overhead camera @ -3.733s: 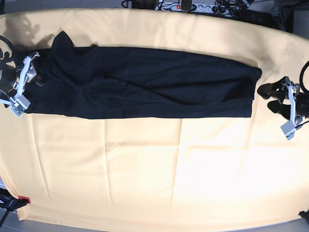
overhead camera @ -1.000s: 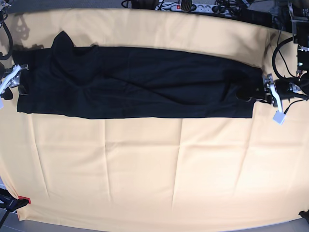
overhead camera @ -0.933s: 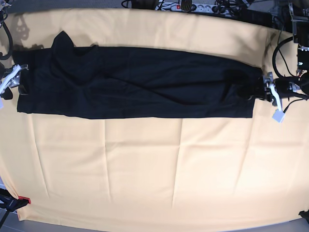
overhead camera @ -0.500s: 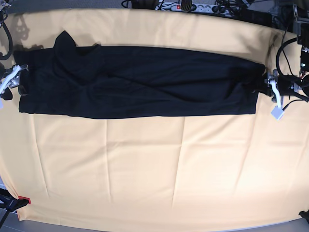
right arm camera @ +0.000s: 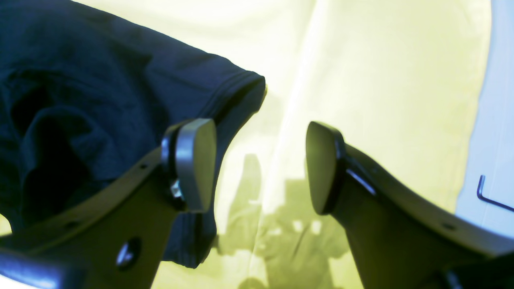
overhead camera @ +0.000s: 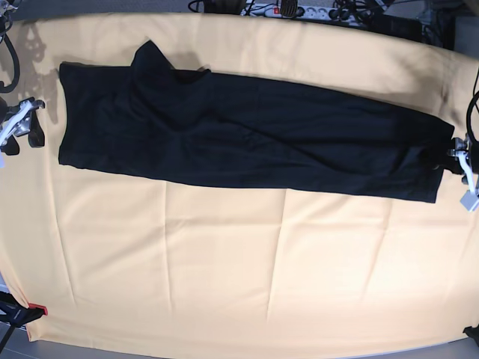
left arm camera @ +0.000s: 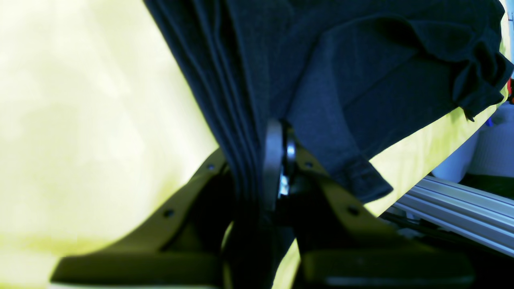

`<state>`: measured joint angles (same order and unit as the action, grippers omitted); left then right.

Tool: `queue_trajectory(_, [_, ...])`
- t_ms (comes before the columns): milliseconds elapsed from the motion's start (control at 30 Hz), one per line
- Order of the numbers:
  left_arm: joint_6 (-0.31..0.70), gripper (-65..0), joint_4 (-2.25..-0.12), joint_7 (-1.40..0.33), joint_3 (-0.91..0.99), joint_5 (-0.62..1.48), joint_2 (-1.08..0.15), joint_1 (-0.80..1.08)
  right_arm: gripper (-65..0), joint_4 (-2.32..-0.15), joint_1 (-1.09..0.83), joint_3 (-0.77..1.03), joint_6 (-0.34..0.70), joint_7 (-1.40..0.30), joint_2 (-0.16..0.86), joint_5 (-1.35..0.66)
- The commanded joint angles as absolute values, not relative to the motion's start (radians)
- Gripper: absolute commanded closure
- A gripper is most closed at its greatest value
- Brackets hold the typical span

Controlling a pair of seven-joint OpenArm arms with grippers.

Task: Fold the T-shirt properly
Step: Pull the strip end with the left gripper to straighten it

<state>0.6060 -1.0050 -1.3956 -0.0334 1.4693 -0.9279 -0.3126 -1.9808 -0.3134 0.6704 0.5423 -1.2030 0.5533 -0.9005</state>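
We see the T-shirt (overhead camera: 247, 138) lying as a long black band across the far half of the counter (overhead camera: 224, 269), which has a yellow cloth cover. The band runs slightly downhill toward the base view's right. A small peak of fabric sticks up on its far edge near the view's left end.

Left end effector (overhead camera: 453, 155) sits at the view's right end of the shirt, at the counter's edge. In the left wrist view its jaws are pressed together on a bunch of pleated black fabric (left arm camera: 241, 120), so we call it clamped on the T-shirt. A hemmed flap (left arm camera: 361, 180) hangs loose just beside the jaws, off to one side.

Right end effector (overhead camera: 28, 127) is at the view's left side, just off the shirt's end, not touching it in the base view. The right wrist view shows its jaws spread wide, with bare yellow cloth between them and nothing gripped. One finger pad (right arm camera: 192, 164) sits in front of the shirt's hemmed corner (right arm camera: 237, 88); we cannot tell if it touches.

Cables and a power strip (overhead camera: 296, 9) lie beyond the counter's far edge.
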Motion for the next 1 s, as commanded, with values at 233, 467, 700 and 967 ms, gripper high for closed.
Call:
queue_trajectory(233, [0.610, 0.0, -1.014, -1.396, -0.023, 1.484, -1.005, -0.327, -37.7, -1.991, -0.305, 0.682, 0.543, -1.166, 0.577, -0.912])
queue_trajectory(467, [0.590, 0.0, -1.013, -1.396, -0.023, 1.484, -1.082, -0.327, -37.6, -1.991, -0.305, 0.682, 0.542, -1.158, 0.577, -0.912])
queue_trajectory(700, [0.545, 0.0, -1.013, -1.396, -0.023, 1.484, -1.054, -0.327, -37.6, -1.991, -0.305, 0.682, 0.542, -1.158, 0.577, -0.912])
queue_trajectory(967, [0.522, 0.0, -1.024, -1.396, -0.023, 1.484, -0.971, -0.327, -37.6, -1.991, -0.305, 0.682, 0.543, -1.146, 0.576, -0.910])
